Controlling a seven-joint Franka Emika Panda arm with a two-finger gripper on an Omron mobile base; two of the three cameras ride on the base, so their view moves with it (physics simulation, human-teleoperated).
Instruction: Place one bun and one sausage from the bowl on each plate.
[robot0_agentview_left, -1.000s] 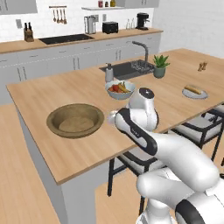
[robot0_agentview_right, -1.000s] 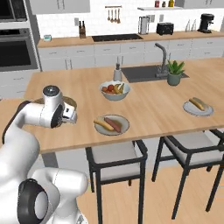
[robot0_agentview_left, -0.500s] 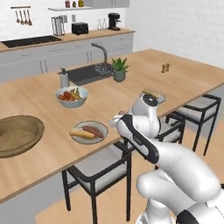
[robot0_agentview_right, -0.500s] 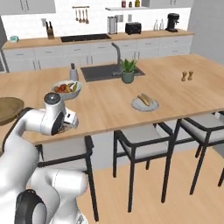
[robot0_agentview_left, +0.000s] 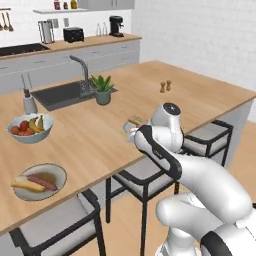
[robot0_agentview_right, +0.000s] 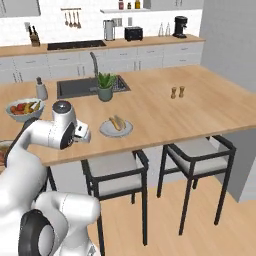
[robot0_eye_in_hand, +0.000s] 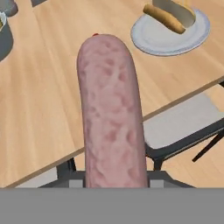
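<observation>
Sausage (robot0_eye_in_hand: 111, 113) sits clamped lengthwise in your nearly closed gripper (robot0_eye_in_hand: 114, 177); it's soft and slick, so keep your squeeze gentle.

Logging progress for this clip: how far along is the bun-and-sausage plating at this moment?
Done: the near plate already holds a bun and a sausage. In hand: the end effector is shut on another sausage, carried toward the second plate. That plate has a bun on it but no sausage yet. Left: setting this sausage down there.
</observation>
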